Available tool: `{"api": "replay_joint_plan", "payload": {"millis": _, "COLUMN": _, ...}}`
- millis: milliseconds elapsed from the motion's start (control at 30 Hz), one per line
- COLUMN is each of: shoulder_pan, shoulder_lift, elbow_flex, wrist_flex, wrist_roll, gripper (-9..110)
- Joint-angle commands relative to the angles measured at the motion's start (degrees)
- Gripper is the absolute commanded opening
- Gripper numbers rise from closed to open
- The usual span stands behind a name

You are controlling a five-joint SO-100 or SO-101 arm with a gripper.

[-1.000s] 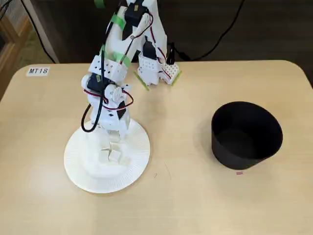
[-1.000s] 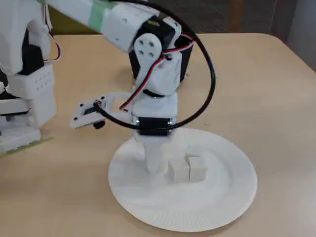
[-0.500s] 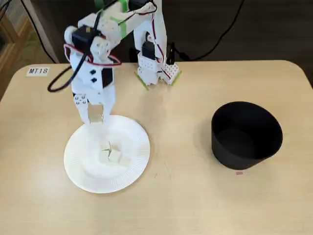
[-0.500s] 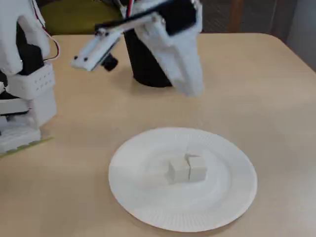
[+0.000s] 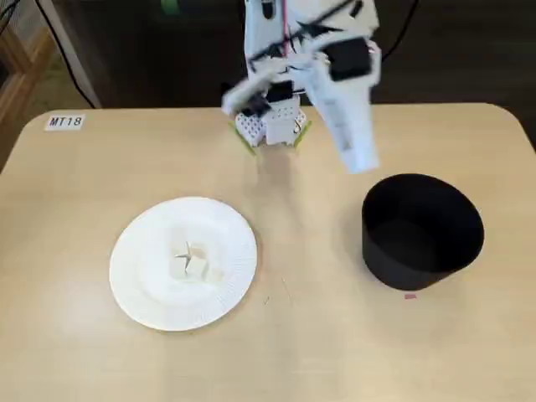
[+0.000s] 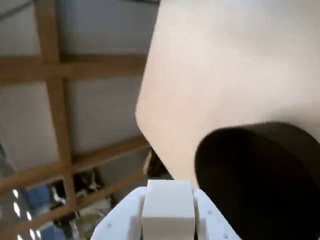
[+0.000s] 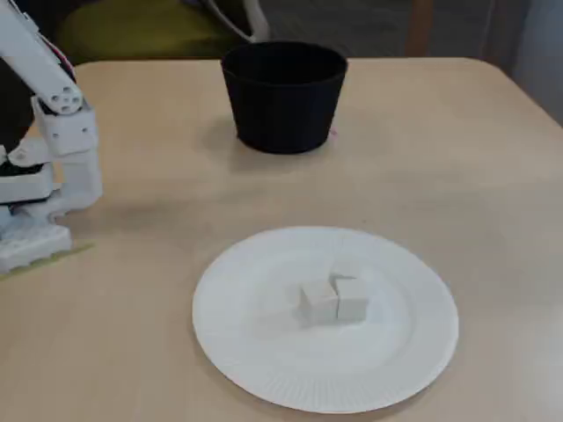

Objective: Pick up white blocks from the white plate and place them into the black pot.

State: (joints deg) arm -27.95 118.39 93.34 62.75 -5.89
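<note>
The white plate (image 5: 142,293) (image 7: 264,352) lies on the table, with a small cluster of white blocks (image 5: 193,261) (image 7: 334,299) at its middle. To its right in a fixed view stands the black pot (image 5: 423,243), seen at the far side in the other fixed view as the pot (image 7: 283,105). My gripper (image 5: 360,161) hangs in the air just above and left of the pot's rim. The wrist view shows my gripper (image 6: 168,197) shut on one white block (image 6: 167,212), with the pot (image 6: 265,175) below right. It is out of the low fixed view.
The arm's white base (image 5: 272,126) (image 7: 40,193) is fixed at the table's back edge. A label reading MT18 (image 5: 65,121) sits at the back left corner. A small pink mark (image 5: 409,295) lies in front of the pot.
My gripper rose off the plate with a block between its fingers and swung right, across the table, to just above and left of the pot's rim. The other blocks stayed on the plate.
</note>
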Motion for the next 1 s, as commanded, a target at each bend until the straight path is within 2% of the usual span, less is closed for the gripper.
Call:
{"api": "replay_joint_plan", "payload": {"millis": 0, "shoulder_pan": -8.3, "shoulder_lift": -1.7, "elbow_flex": 5.0, "wrist_flex": -5.6, "wrist_roll": -2.0, "gripper": -2}}
{"api": "replay_joint_plan", "payload": {"millis": 167, "shoulder_pan": -14.7, "shoulder_lift": -9.7, "elbow_flex": 6.6, "wrist_flex": -8.2, "wrist_roll": -4.2, "gripper": -2}}
{"api": "replay_joint_plan", "payload": {"millis": 433, "shoulder_pan": -14.2, "shoulder_lift": -14.9, "elbow_flex": 6.6, "wrist_flex": -11.4, "wrist_roll": -3.2, "gripper": -2}}
{"api": "replay_joint_plan", "payload": {"millis": 533, "shoulder_pan": -13.4, "shoulder_lift": -15.0, "elbow_flex": 6.7, "wrist_flex": -11.6, "wrist_roll": -3.4, "gripper": 17}}
{"api": "replay_joint_plan", "payload": {"millis": 667, "shoulder_pan": -11.5, "shoulder_lift": -15.7, "elbow_flex": 6.7, "wrist_flex": -12.1, "wrist_roll": -3.0, "gripper": 25}}
{"api": "replay_joint_plan", "payload": {"millis": 767, "shoulder_pan": -9.0, "shoulder_lift": -16.5, "elbow_flex": 6.7, "wrist_flex": -12.0, "wrist_roll": -2.4, "gripper": 21}}
{"api": "replay_joint_plan", "payload": {"millis": 900, "shoulder_pan": -3.3, "shoulder_lift": -17.0, "elbow_flex": 6.3, "wrist_flex": -10.9, "wrist_roll": 0.2, "gripper": 0}}
{"api": "replay_joint_plan", "payload": {"millis": 967, "shoulder_pan": 0.5, "shoulder_lift": -16.0, "elbow_flex": 5.8, "wrist_flex": -8.3, "wrist_roll": 1.1, "gripper": -2}}
